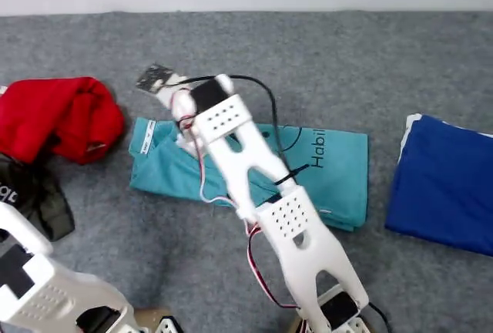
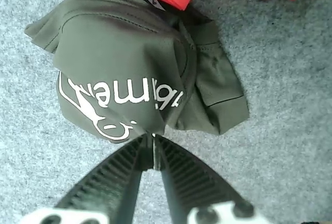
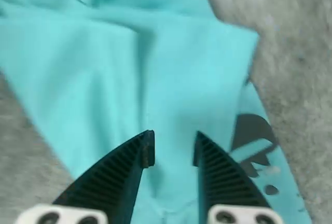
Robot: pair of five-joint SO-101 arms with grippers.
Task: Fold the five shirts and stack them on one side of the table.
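Observation:
A teal shirt (image 1: 323,167) lies folded flat in the middle of the table. My right gripper (image 3: 174,149) hangs open just above the teal cloth (image 3: 129,73) near its collar end, with nothing between its fingers. A crumpled red shirt (image 1: 62,117) sits at the far left, and a dark olive shirt (image 1: 35,198) with white print lies bunched right below it. My left gripper (image 2: 153,149) is at the near hem of the olive shirt (image 2: 124,68), shut on a sliver of that hem. A blue shirt (image 1: 443,186) lies folded at the right edge.
Grey felt (image 1: 347,63) covers the table, bare along the back and between the teal and blue shirts. The right arm (image 1: 262,186) stretches diagonally over the teal shirt. The left arm's base (image 1: 38,287) sits at the near left corner.

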